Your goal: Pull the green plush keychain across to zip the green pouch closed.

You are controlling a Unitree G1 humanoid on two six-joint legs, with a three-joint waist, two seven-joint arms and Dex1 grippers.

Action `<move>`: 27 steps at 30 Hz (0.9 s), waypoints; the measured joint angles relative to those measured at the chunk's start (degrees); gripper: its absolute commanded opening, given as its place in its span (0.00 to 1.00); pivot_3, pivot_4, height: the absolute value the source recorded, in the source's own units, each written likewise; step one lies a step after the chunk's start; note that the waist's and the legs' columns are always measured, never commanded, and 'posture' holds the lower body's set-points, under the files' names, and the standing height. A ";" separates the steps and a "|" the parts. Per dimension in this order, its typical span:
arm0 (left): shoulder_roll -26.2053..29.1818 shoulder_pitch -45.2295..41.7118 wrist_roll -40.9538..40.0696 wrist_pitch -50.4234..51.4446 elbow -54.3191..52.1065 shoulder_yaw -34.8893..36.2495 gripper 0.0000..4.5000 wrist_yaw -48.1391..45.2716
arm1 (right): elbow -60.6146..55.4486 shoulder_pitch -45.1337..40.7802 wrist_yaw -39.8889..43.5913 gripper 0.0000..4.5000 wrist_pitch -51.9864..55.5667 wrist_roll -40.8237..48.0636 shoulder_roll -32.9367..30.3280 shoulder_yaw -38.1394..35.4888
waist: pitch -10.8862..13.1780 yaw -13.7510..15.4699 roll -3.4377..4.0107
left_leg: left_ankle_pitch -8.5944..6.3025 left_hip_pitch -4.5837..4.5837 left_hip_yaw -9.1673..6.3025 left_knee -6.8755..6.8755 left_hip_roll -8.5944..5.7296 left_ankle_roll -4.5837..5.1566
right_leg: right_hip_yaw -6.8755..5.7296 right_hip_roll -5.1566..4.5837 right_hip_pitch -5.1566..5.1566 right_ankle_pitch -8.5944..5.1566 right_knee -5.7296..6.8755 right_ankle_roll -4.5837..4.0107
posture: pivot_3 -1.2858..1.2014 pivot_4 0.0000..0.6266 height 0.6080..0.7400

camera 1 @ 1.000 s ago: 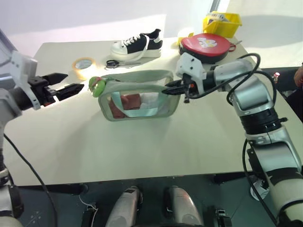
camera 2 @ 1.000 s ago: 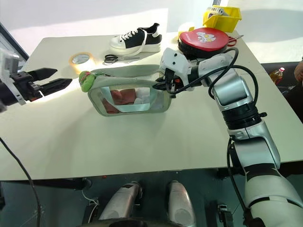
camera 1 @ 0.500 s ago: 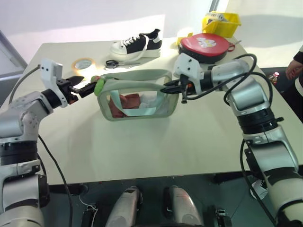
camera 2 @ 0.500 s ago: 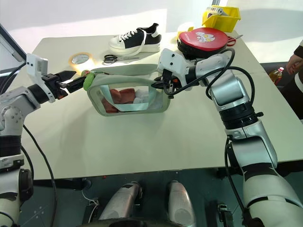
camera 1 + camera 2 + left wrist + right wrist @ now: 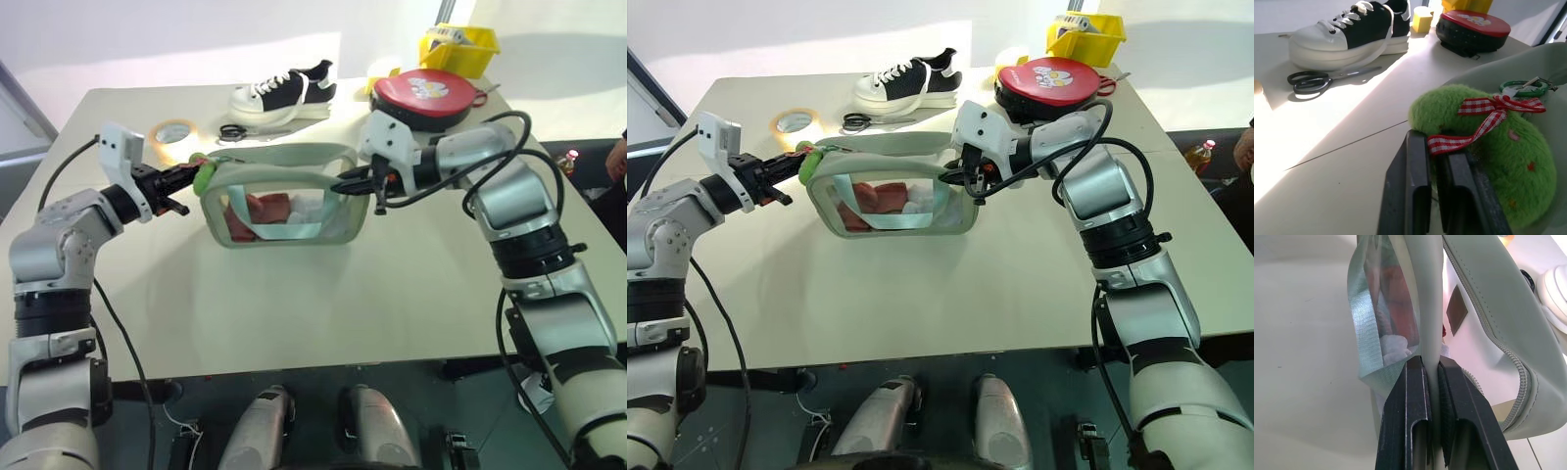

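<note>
The green pouch point(image 5: 289, 201) stands mid-table, boxy and pale green with clear sides showing red and white contents. The zipper along its top gapes. At its left end sits the green plush keychain point(image 5: 203, 177), a fuzzy ball with a red-checked ribbon point(image 5: 1484, 122). My left gripper point(image 5: 186, 179) is shut on the keychain, its fingers point(image 5: 1415, 186) pinching the ribbon and the edge of the plush. My right gripper point(image 5: 349, 186) is shut on the pouch's right end, with the pale fabric edge point(image 5: 1426, 308) clamped between its fingers point(image 5: 1410, 406).
Behind the pouch lie a yellow tape roll point(image 5: 173, 131), black scissors point(image 5: 240, 131) and a black-and-white sneaker point(image 5: 284, 90). A round red case point(image 5: 423, 96) and a yellow bin point(image 5: 458, 44) stand at the back right. A person's hand point(image 5: 617, 157) shows at the right edge.
My left gripper came in from the left with open fingers, reached the keychain and shut on it. The right gripper kept its hold on the pouch's end.
</note>
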 measured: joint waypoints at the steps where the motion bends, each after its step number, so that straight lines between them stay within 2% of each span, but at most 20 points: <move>1: 0.00 -1.34 -0.04 0.26 0.49 0.04 0.02 0.39 | 0.02 0.00 -0.08 0.00 -0.02 0.00 0.00 0.00 | 0.01 0.03 -0.01 | 0.00 -0.01 0.00 0.04 0.00 0.00 | 0.00 0.01 0.00 0.00 0.01 0.00 | 0.52 0.24 1.00; 8: -1.33 -10.58 -3.94 6.17 -4.11 -0.20 0.02 0.73 | 0.20 0.00 -0.78 0.00 -0.15 -0.01 0.56 0.00 | 0.01 0.00 -0.03 | -0.05 -0.01 0.04 0.09 -0.02 0.08 | 0.01 0.00 0.06 0.03 -0.01 0.06 | 0.52 0.24 1.00; 15: -3.26 -8.80 -0.33 5.75 -6.71 -7.87 0.02 0.59 | 0.26 0.01 -1.60 0.00 -0.10 -0.01 0.91 0.00 | 0.01 -0.15 -0.03 | -0.04 0.02 0.13 0.10 0.00 0.08 | 0.09 0.03 0.02 0.03 0.06 0.05 | 0.52 0.24 1.00; 18: -3.19 -8.61 0.52 4.59 -6.67 -7.89 0.24 0.38 | 0.25 0.03 -1.95 0.00 -0.09 -0.01 0.83 0.00 | 0.01 -0.01 -0.03 | -0.04 0.02 0.14 0.10 0.00 0.09 | 0.10 0.02 0.02 0.03 0.04 0.05 | 0.52 0.24 1.00; 23: -1.07 -9.02 0.47 5.06 -6.78 -7.63 0.79 -0.25 | 0.31 0.06 -2.11 0.00 -0.12 0.00 0.85 0.00 | 0.01 -0.06 -0.03 | -0.04 0.02 0.14 0.09 0.00 0.09 | 0.10 0.02 0.02 0.03 0.05 0.05 | 0.52 0.24 1.00; 27: 4.50 -9.11 -0.72 6.65 -9.39 -5.93 0.79 -3.15 | 1.20 0.04 -2.47 0.00 -0.73 0.01 1.03 -0.02 | 0.01 -0.22 -0.03 | -0.05 0.01 0.15 0.07 0.00 0.10 | 0.12 0.02 0.00 0.03 0.02 0.05 | 0.52 0.24 1.00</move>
